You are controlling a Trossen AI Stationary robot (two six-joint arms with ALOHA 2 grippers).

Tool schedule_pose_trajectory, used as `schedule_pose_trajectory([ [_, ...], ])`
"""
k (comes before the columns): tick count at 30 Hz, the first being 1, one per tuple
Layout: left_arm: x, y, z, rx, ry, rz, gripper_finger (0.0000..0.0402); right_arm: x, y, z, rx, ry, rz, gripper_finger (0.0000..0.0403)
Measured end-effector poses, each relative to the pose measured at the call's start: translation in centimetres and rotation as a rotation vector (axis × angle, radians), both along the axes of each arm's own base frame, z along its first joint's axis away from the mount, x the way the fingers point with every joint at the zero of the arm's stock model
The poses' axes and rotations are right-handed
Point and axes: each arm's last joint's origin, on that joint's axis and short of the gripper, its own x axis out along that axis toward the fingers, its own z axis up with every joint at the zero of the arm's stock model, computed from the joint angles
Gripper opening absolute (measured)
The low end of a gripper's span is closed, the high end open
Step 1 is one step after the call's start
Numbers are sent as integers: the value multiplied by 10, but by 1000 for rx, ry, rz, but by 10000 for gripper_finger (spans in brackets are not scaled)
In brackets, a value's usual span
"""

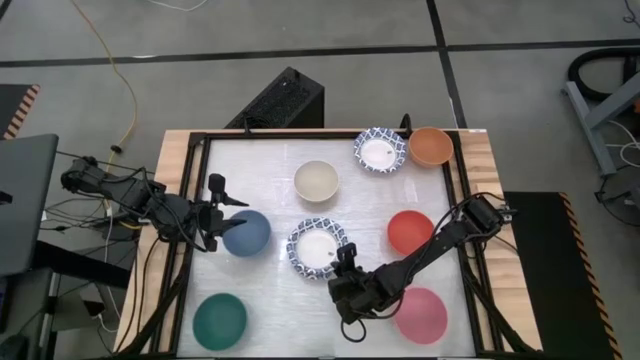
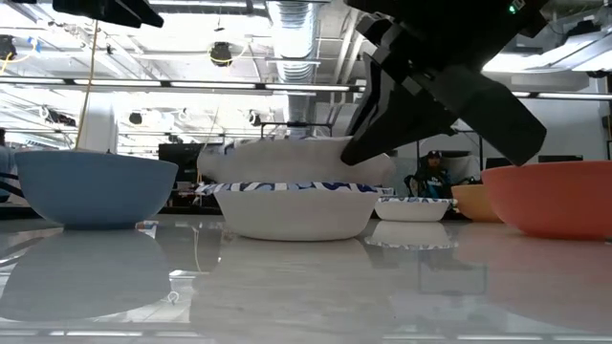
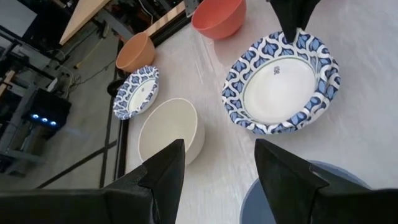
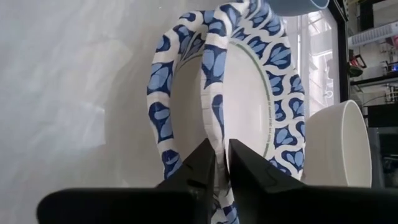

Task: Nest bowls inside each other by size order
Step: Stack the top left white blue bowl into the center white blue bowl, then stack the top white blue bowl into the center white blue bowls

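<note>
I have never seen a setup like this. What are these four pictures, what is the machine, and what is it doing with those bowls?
It is a robot with two dark arms at a white table, each ending in a two-fingered end effector. One picture looks straight down, one looks level across the tabletop, and two come from cameras on the wrists. The right end effector pinches the rim of a blue-and-white bowl that sits in a matching one. The left end effector is open above the slate-blue bowl. Also on the table: cream bowl, red bowl, pink bowl, green bowl, orange bowl and another patterned bowl.
</note>
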Motion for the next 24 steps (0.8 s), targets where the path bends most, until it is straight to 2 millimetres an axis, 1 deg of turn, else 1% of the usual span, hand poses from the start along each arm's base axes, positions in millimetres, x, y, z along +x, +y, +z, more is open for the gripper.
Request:
schedule_pose_trajectory([
  [7,0,0,0,6,0,-3,185,0,1,0,34,-14,-21,101],
  [15,0,0,0,5,1,-2,185,-1,1,1,69,-36,-47,158],
  [20,0,0,0,5,1,-2,185,-4,7,1,71,-37,-28,191],
  [24,0,0,0,5,0,-2,185,-6,13,3,74,-40,-11,200],
])
